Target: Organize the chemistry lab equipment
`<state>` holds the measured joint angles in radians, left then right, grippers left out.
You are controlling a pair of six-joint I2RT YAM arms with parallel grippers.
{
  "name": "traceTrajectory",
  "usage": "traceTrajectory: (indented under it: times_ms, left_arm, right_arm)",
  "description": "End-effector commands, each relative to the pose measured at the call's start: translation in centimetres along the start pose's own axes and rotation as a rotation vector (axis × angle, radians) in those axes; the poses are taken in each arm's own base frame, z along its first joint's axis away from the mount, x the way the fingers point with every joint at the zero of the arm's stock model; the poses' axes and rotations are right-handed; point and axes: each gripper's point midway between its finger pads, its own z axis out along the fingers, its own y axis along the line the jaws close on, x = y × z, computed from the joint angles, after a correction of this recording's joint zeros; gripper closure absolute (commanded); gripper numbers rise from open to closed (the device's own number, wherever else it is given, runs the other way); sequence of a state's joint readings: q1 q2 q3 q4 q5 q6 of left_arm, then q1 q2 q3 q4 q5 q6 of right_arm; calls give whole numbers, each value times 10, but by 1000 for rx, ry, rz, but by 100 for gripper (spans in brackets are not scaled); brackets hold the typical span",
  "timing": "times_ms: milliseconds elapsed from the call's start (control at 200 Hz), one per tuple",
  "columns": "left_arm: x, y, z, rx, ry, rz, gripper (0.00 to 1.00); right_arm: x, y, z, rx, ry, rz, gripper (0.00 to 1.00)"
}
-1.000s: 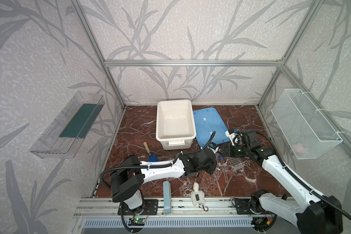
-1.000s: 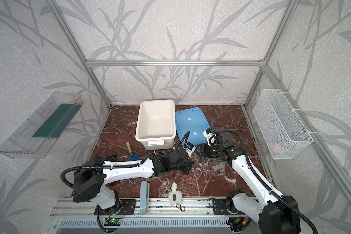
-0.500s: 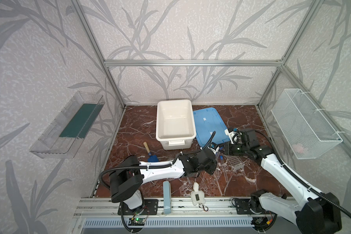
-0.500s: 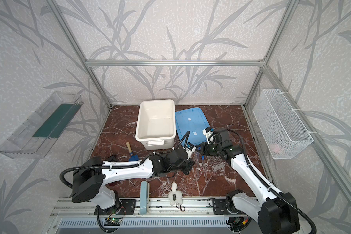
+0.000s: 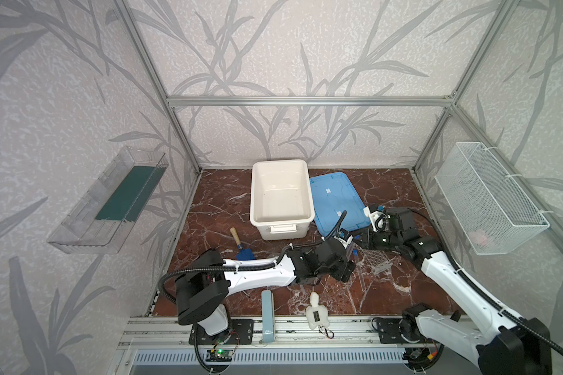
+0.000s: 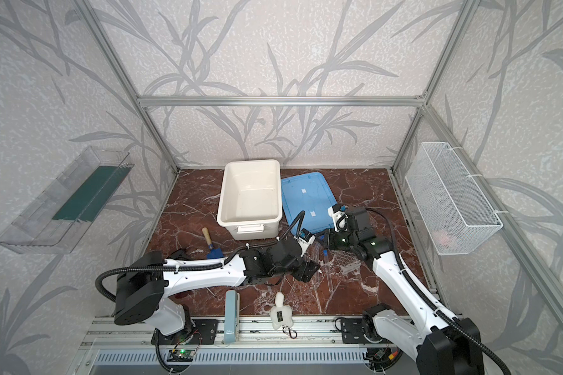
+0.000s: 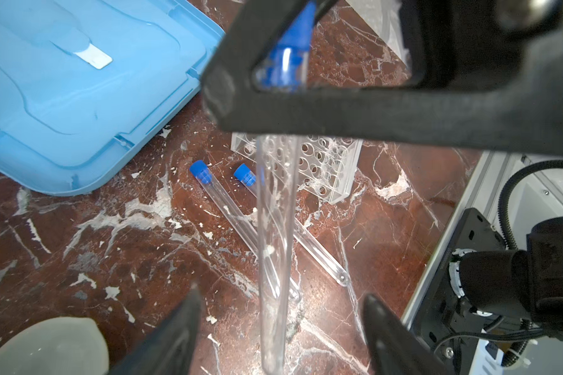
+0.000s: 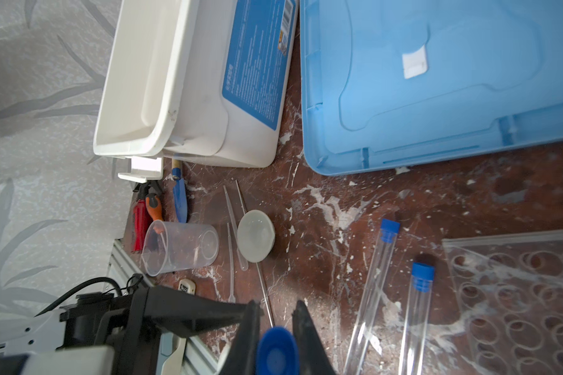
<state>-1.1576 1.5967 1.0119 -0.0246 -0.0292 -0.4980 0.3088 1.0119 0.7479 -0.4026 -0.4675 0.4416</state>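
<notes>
The right tool (image 8: pixel 277 311) pinches the blue-capped tube (image 7: pixel 275 227) by its cap. The left tool (image 7: pixel 280 296) gapes wide around its shaft, probably a handover.

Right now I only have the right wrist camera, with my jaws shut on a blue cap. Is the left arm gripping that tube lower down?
Observer: No. In the left wrist view the left gripper has its jaws wide apart, the blue-capped tube passing between them untouched.
Operator: Is anything standing in the rack? I see just one corner.
Observer: Nothing; every hole of the clear tube rack that shows is empty.
Operator: And inside the white bin?
Observer: In both top views the white bin holds nothing.
</notes>
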Motion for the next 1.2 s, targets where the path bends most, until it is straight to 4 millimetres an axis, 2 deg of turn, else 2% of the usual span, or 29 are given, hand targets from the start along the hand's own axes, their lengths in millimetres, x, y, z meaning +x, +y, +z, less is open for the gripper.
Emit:
traceTrajectory:
  times_ms: [0, 85, 250, 305, 435, 575, 755, 1020, 1050, 1194]
  left_arm:
    - [-30, -10, -26, 34, -106, -67, 1]
    - [-44, -17, -40, 62, -140, -109, 1]
    - [-56, 2, -60, -53, -151, -220, 1]
    - [-54, 3, -60, -56, -130, -257, 1]
    - [-53, -11, -56, 14, -98, -278, 1]
    - [-46, -10, -45, 25, -77, -282, 1]
    - [-33, -11, -22, 31, -24, -291, 1]
    - [-30, -15, 0, 23, 19, -267, 1]
    - [-29, -15, 3, 21, 27, -269, 1]
    - [-25, -11, 12, 19, 51, -282, 1]
  right_arm:
    - [-12, -12, -17, 108, -101, -79, 87]
    - [-25, -17, -31, 178, -185, -124, 87]
    - [-53, -32, -60, 322, -395, -197, 85]
    - [-60, -39, -66, 372, -439, -213, 85]
    - [-71, -51, -75, 462, -514, -233, 85]
    - [-78, -60, -74, 495, -588, -255, 85]
    - [-83, -64, -58, 489, -599, -304, 85]
    - [-86, -71, -53, 508, -646, -326, 85]
    - [-86, -73, -53, 542, -626, -406, 85]
    - [-82, -81, -47, 569, -608, -406, 85]
